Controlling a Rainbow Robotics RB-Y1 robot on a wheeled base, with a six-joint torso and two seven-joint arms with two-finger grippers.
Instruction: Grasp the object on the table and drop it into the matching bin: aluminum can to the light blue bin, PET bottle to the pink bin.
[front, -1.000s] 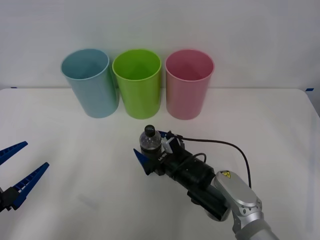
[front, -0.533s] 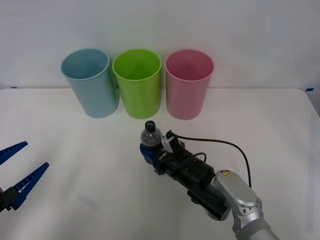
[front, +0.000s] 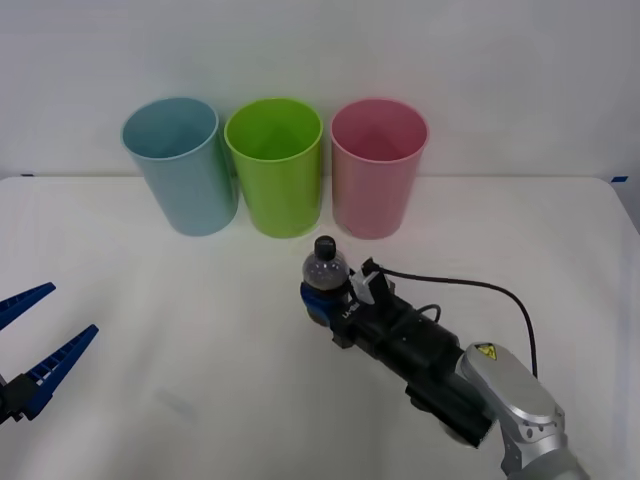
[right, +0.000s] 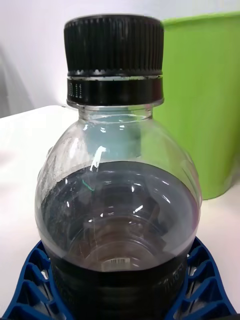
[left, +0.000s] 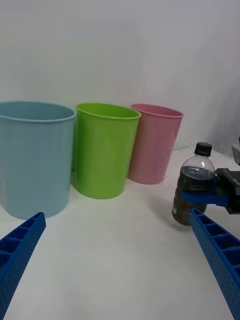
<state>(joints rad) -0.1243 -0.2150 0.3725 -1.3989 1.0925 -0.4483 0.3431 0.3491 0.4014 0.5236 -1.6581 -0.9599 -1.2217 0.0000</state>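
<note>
The PET bottle (front: 325, 268), small and clear with a black cap and dark contents, stands upright in my right gripper (front: 322, 300), which is shut on its lower body. In the right wrist view the bottle (right: 120, 190) sits between the blue ribbed fingers (right: 30, 285). It is in front of the pink bin (front: 378, 190) and the green one, slightly nearer me. The left wrist view shows the bottle (left: 194, 182) held to the right of the pink bin (left: 152, 145). The light blue bin (front: 183, 180) is leftmost. My left gripper (front: 73, 308) is open and idle at the table's left edge.
A lime green bin (front: 275, 175) stands between the light blue and pink bins at the back of the white table (front: 150, 300). A black cable (front: 470, 285) arcs over the right arm's wrist. A pale wall rises behind the bins.
My right gripper closed on the bottle and carried it to the right and toward the bins. The left arm stayed still.
</note>
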